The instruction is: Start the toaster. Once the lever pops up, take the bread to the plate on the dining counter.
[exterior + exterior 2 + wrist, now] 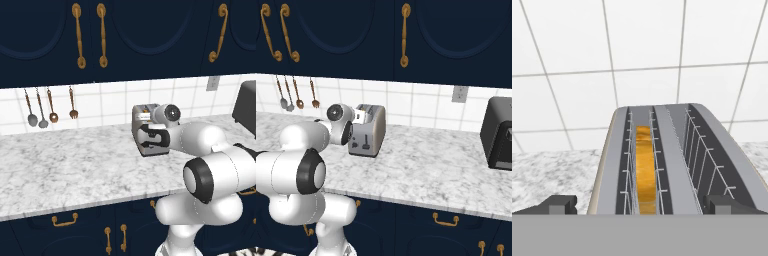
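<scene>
Behind the arm, the toaster (145,131) shows half hidden.

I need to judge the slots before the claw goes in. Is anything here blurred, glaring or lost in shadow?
Hand view: sharp and evenly lit, the bread plain in the left slot of the toaster, the right slot's wires crisp. Left base view: flat light without glare, but the arm covers part of the toaster. Right base view: the dark appliance has little surface detail.
</scene>
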